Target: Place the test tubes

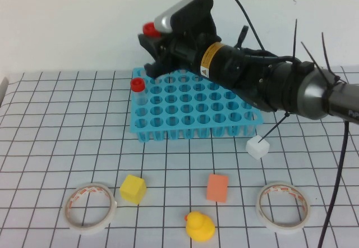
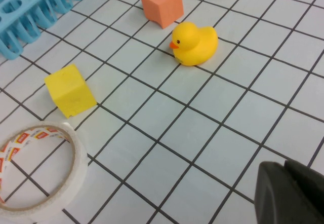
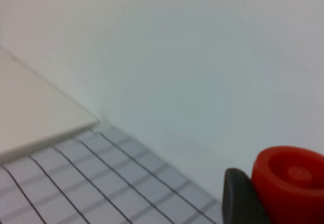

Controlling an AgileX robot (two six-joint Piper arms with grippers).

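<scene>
Right claw (image 1: 152,45) is hanging in the air above the far left corner of the blue rack (image 1: 196,131), with its arm reaching in from the bench's right side across the rack. It is gripping a red-capped test tube (image 1: 150,29). The cap is poking up just past the dark fingers (image 3: 242,198), and the glass below is hidden between them, so the tube is sitting in the claw and well clear of the holes beneath.

A second tube (image 1: 138,93), also red-capped, is standing upright in a hole along the rack's left edge, below and nearer than the claw. The rack is resting toward the far middle of the bench (image 1: 50,147).

A white cube (image 1: 257,147) is lying just off the rack's near right corner. Along the near edge, a yellow cube (image 1: 132,189), an orange cube (image 1: 217,187) and a yellow duck (image 1: 199,226) are sitting between two tape rolls, one on the left (image 1: 88,206) and one on the right (image 1: 283,205).

Left claw (image 2: 291,196) is closed and hovering over the near part of the bench, with the duck, the yellow cube and the left tape roll spread out ahead of it.
</scene>
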